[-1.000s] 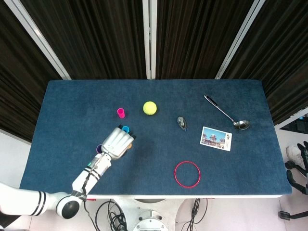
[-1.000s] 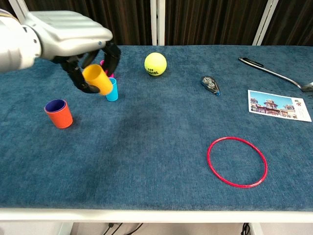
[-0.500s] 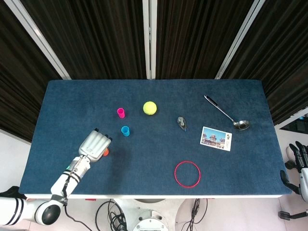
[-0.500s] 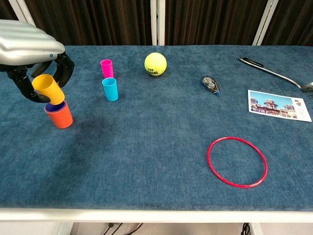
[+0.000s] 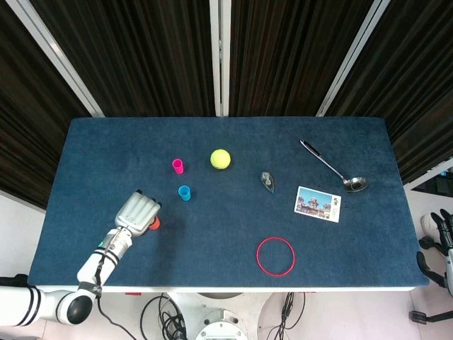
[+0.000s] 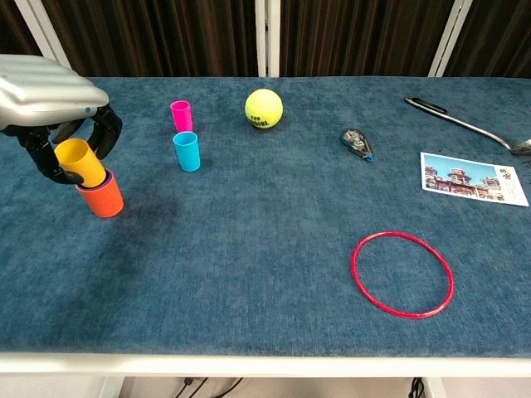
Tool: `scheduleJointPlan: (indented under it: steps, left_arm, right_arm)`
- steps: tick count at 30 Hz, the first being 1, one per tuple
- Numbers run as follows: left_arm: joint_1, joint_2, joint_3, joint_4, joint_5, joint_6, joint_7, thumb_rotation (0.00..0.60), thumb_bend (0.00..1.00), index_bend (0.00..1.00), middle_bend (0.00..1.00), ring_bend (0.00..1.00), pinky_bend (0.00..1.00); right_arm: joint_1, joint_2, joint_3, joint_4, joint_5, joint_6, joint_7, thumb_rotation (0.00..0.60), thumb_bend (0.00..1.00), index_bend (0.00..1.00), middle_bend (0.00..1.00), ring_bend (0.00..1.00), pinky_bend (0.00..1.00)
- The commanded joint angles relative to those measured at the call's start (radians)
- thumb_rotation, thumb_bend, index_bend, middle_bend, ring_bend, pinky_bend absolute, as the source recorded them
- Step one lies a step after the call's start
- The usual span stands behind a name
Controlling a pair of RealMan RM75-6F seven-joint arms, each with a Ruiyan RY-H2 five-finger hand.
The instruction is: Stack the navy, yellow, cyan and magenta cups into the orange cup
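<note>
Now the left hand (image 6: 51, 108) has carried the yellow cup (image 6: 80, 160) from beside the cyan cup (image 6: 187, 151) across to the orange cup (image 6: 101, 197) at the desk's (image 6: 265, 249) left side, and in the last half second it has lowered it. The yellow cup sits tilted, its base entering the mouth of the orange cup, where a rim of the navy cup (image 6: 105, 179) shows just inside. The hand's fingers are wrapped round the yellow cup, so it is grasped, not yet let go. In the head view the hand (image 5: 138, 212) hides most of the stack; only a sliver of orange (image 5: 155, 224) shows beside it.

That suggests the second cup of four is nearly seated. It likely needs straightening and pressing down before release, since at this tilt it could catch on the rim.

The cyan cup and the magenta cup (image 6: 181, 115) stand upright, near each other, well apart from the stack, waiting. The right hand (image 5: 442, 237) shows only partly at the head view's right edge, off the desk; whether it is spread or clenched cannot be told.
</note>
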State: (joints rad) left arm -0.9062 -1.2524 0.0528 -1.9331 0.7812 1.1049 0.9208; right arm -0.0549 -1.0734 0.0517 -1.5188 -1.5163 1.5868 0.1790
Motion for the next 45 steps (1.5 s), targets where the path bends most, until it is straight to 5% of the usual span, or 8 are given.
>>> scheduleJointPlan:
  steps: [1, 9, 19, 27, 34, 45]
  left_arm:
    - [0.0, -0.001, -0.002, 0.003, 0.004, -0.003, -0.004, 0.6, 0.26, 0.51, 0.48, 0.56, 0.37]
    - [-0.002, -0.012, -0.004, 0.023, -0.021, -0.02, -0.014, 0.6, 0.26, 0.5, 0.47, 0.55, 0.37]
    - [0.009, -0.008, -0.005, 0.026, 0.002, -0.004, -0.031, 0.6, 0.2, 0.22, 0.31, 0.36, 0.3]
    - [0.025, -0.002, -0.043, 0.004, 0.043, 0.04, -0.079, 0.6, 0.17, 0.21, 0.28, 0.35, 0.27]
    - [0.037, -0.119, -0.152, 0.077, 0.131, 0.103, -0.207, 0.6, 0.16, 0.24, 0.28, 0.33, 0.24]
    - [-0.006, -0.296, -0.205, 0.266, 0.027, 0.012, -0.227, 0.6, 0.15, 0.27, 0.29, 0.33, 0.26]
  right_arm:
    - [0.001, -0.001, 0.0, 0.0, -0.001, -0.001, -0.001, 0.6, 0.34, 0.0, 0.0, 0.0, 0.0]
    - [0.001, 0.0, 0.001, -0.004, 0.0, 0.0, -0.005, 0.6, 0.34, 0.0, 0.0, 0.0, 0.0]
    - [0.005, 0.001, 0.002, -0.007, -0.001, -0.004, -0.008, 0.6, 0.34, 0.0, 0.0, 0.0, 0.0]
    - [0.005, -0.001, 0.003, -0.008, -0.005, 0.001, -0.015, 0.6, 0.34, 0.0, 0.0, 0.0, 0.0]
    - [0.007, 0.001, 0.001, -0.027, -0.013, 0.003, -0.033, 0.6, 0.34, 0.0, 0.0, 0.0, 0.0]
    - [0.001, 0.005, 0.002, -0.022, -0.002, 0.004, -0.021, 0.6, 0.34, 0.0, 0.0, 0.0, 0.0]
